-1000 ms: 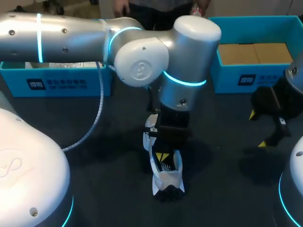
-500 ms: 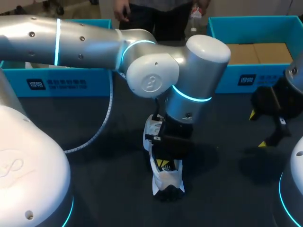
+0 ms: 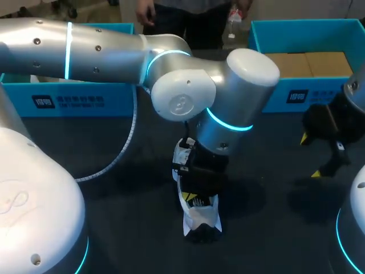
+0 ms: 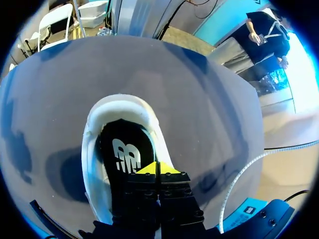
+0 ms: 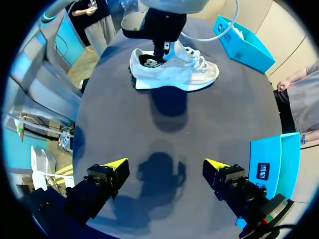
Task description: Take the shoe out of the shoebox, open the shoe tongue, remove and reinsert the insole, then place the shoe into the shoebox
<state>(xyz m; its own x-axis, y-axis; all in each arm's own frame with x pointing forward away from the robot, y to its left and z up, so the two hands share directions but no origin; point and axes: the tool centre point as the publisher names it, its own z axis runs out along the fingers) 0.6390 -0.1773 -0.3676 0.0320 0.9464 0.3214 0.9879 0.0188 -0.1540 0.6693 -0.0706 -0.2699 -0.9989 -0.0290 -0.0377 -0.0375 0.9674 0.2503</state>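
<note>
A white sneaker [image 3: 201,218] lies on the dark table, with its heel towards the front edge. In the left wrist view its black insole [image 4: 122,144] with a white logo lies inside the white rim [image 4: 92,144]. My left gripper [image 3: 194,198] comes in from the left and reaches down into the shoe's opening. It is shut [image 4: 158,168], its yellow tips together right at the insole. The right wrist view has the sneaker [image 5: 174,72] side-on, far ahead, with my left gripper [image 5: 158,52] in it. My right gripper [image 3: 309,156] hangs open at the right, nothing between its fingers [image 5: 165,164].
A blue shoebox [image 3: 68,100] stands at the back left. A second blue box [image 3: 302,91] at the back right holds brown cardboard. A white cable [image 3: 122,142] hangs from the left arm across the table's left half.
My left arm has swung its elbow to the right and tilted its wrist. Its gripper has sunk a little deeper into the shoe. The right arm has kept still.
</note>
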